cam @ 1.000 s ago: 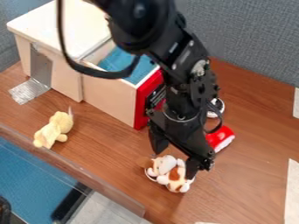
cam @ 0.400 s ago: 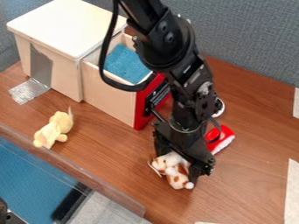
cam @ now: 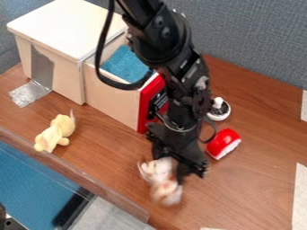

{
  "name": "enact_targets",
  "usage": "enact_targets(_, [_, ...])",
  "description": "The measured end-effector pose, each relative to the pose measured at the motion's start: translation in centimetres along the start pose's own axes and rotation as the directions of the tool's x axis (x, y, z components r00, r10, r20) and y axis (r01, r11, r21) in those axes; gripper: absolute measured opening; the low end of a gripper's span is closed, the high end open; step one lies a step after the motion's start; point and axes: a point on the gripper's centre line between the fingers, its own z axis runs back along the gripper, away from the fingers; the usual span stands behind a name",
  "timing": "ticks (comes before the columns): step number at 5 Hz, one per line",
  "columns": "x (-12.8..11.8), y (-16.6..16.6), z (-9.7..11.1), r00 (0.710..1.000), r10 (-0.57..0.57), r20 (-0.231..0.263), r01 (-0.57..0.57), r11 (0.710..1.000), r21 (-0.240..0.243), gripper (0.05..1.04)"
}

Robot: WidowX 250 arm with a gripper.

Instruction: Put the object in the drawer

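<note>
While the drawer (cam: 111,101) stands pulled out of its white-topped cabinet (cam: 57,24), the black arm (cam: 162,38) comes down across the view from the top edge, partly in front of the drawer. Small pale marks on the arm are too small to read. The end effector (cam: 170,168) hangs on the camera's side of the drawer, tilted, its fingers kept apart by the width of the brown-and-white plush toy (cam: 163,185) between them. It grips that toy by its upper part (the toy is blurred, so its exact pose is hard to tell), and the toy's lower end juts out below the fingers. The toy is outside the drawer, well apart from its red front (cam: 145,108); whether it touches the desk (cam: 111,159), I cannot tell.

Inside the drawer lies a blue cloth (cam: 124,65). A yellow plush toy (cam: 57,132) lies to the left of the drawer in the view, and nearer the camera. To the right of the drawer sits a round white thing (cam: 221,118) with a pale knob sticking up; just beside it, nearer the camera, is a red piece (cam: 224,139) with a white edge. Silvery tape (cam: 28,93) runs from the cabinet onto the desk, left of the drawer. Beyond the drawer rises a grey partition (cam: 258,38).
</note>
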Motion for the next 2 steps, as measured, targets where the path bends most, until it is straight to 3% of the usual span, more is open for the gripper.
enact_targets(1, [0.2,0.1,2.2,1.0,-0.023,-0.005,0.023,1.0,-0.018,0.281])
enact_targets(2, [0.9,1.1,5.7,0.999,-0.047,0.011,0.047,0.999,-0.021,0.103])
